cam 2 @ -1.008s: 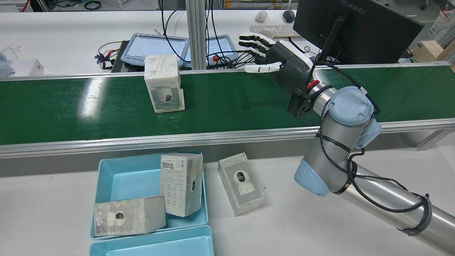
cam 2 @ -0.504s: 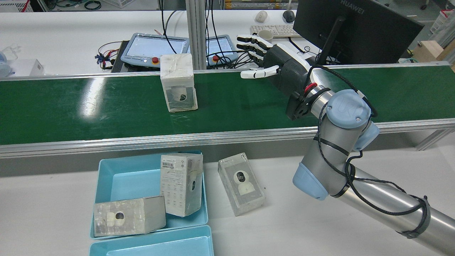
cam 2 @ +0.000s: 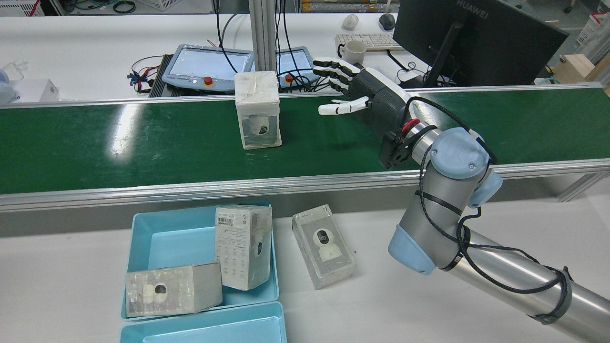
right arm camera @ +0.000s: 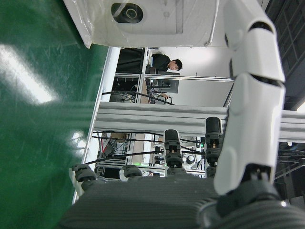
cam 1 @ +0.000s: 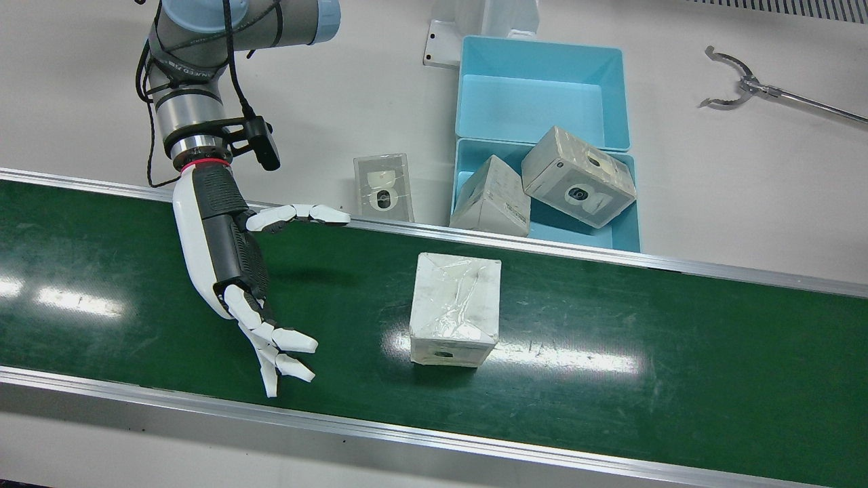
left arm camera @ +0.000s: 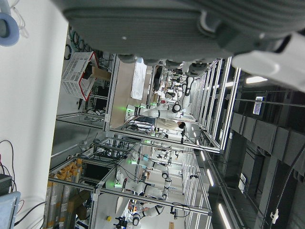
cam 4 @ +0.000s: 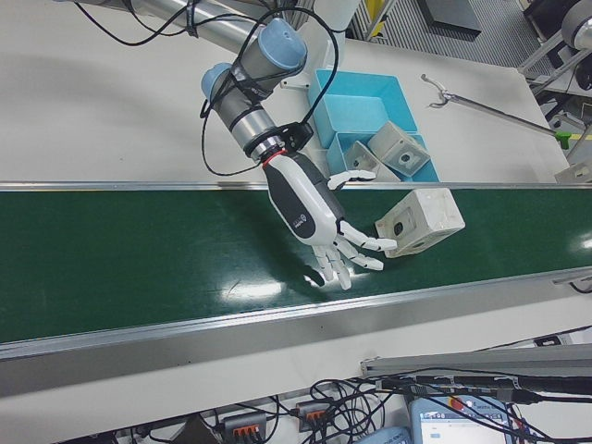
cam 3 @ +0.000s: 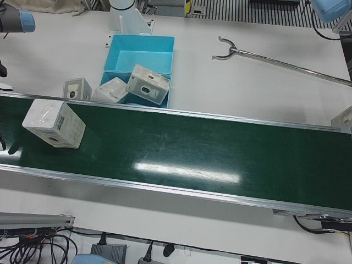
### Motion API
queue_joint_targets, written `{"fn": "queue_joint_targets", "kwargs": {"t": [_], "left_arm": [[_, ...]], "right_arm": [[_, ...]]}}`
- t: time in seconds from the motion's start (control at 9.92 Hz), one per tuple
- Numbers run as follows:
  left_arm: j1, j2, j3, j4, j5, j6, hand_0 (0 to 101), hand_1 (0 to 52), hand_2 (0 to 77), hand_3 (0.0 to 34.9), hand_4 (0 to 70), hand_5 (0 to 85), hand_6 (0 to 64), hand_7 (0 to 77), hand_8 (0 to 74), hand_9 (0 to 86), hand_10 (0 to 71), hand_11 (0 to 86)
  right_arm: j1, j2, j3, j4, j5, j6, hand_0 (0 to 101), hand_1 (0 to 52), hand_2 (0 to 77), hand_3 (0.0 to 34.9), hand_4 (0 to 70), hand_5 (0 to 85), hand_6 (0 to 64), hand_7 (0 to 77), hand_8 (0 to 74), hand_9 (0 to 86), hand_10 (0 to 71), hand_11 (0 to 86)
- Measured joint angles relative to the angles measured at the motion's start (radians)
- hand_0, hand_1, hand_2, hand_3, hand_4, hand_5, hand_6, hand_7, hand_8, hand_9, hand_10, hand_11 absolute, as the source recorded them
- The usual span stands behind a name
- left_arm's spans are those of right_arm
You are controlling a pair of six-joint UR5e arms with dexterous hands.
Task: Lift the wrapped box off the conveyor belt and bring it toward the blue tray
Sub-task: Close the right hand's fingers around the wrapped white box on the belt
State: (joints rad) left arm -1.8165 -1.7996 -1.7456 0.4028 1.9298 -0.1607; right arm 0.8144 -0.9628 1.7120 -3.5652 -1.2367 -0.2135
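Rear view: HUAWEI monitor [cam 2: 481, 43] behind splayed, empty right hand [cam 2: 350, 88]; wrapped box [cam 2: 257, 109] ungrasped.

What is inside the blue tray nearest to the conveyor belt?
The blue tray holds two wrapped boxes: an upright box by its right wall and a lying box at its front edge. The floor under them is partly covered.

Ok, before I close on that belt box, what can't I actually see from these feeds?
- Left hand: only its blurred underside shows, in its own view; pose unreadable.
- Wrapped box: cut off by the right hand view's top edge.
- Right hand: nearly off the left-front view's edge.
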Motion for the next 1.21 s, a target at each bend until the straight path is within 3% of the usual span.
{"fn": "queue_joint_targets", "kwargs": {"t": [0.5, 0.6, 1.21], "left_arm": [[0.0, 0.0, 0.0, 0.0, 0.0, 0.0, 0, 0.0, 0.5, 0.0, 0.0, 0.5, 0.0, 0.5, 0.0, 0.5, 0.5, 0.0], [0.0, 0.0, 0.0, 0.0, 0.0, 0.0, 0, 0.0, 0.5, 0.0, 0.0, 0.5, 0.0, 0.5, 0.0, 0.5, 0.5, 0.0], [0.0, 0.0, 0.0, 0.0, 0.0, 0.0, 0, 0.0, 0.5, 0.0, 0.0, 0.5, 0.0, 0.5, 0.5, 0.0, 0.5, 0.0]], "right_arm": [[-0.007, 0.003, -0.032, 0.037, 0.001, -0.002, 46, 13.6, 19.1, 29.9, 15.8, 21.8, 0.0, 18.0, 0.0, 2.2, 1.1, 3.3], [-0.007, 0.008, -0.038, 0.039, 0.001, -0.002, 46, 13.6, 19.1, 29.6, 16.9, 21.8, 0.0, 18.0, 0.0, 2.2, 4.4, 6.0], [-0.009, 0.025, -0.055, 0.043, 0.001, -0.002, 46, 12.5, 19.1, 29.6, 18.0, 21.8, 0.0, 18.5, 0.0, 2.2, 2.7, 4.9]]}}
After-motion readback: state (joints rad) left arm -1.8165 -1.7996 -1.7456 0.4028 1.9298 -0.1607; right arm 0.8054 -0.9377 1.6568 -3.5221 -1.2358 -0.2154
